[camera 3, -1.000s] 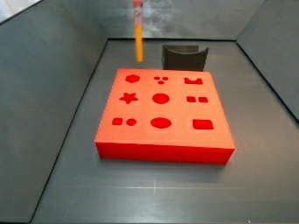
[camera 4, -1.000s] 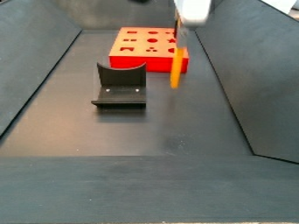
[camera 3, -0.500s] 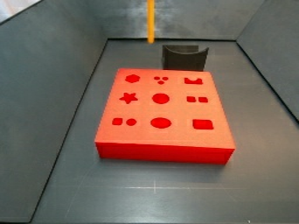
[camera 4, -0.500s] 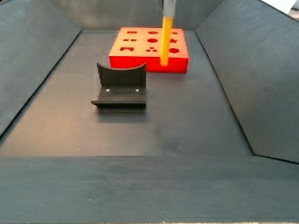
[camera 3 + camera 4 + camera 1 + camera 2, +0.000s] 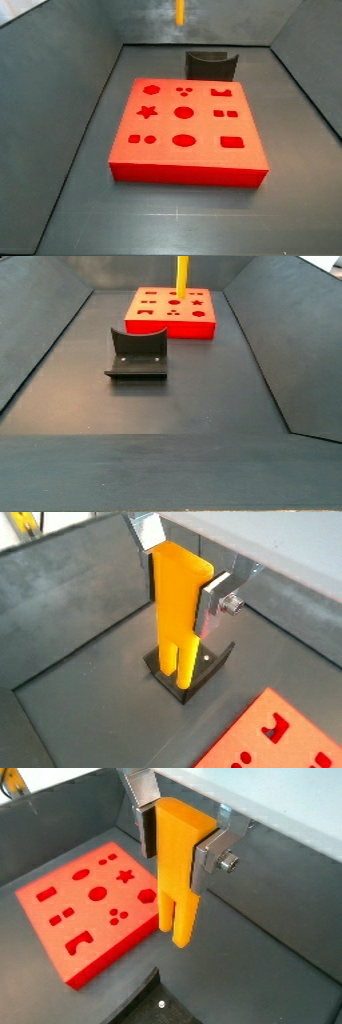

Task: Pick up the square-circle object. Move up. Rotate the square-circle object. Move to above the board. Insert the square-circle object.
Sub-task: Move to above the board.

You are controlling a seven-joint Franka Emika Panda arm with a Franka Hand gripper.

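Observation:
My gripper [image 5: 183, 567] is shut on the square-circle object [image 5: 177, 602], an orange-yellow bar that hangs upright with its two short prongs pointing down. Both wrist views show it between the silver fingers [image 5: 205, 860]. In both side views only the bar's lower part shows at the top edge [image 5: 182, 12] [image 5: 183, 274]; the gripper itself is out of frame there. The board [image 5: 187, 125], a red block with shaped cut-outs, lies on the floor and also shows in the wrist views [image 5: 94, 898]. The piece is high above the floor, over the floor beside the fixture, not over the board.
The dark fixture [image 5: 210, 65] stands on the floor just beyond the board, behind the prongs in a wrist view [image 5: 187, 674]. Sloping grey walls [image 5: 40, 336] enclose the dark floor on all sides.
The gripper has lifted the square-circle object higher. The bar has slid up to the top edge of both side views and the gripper body has left them.

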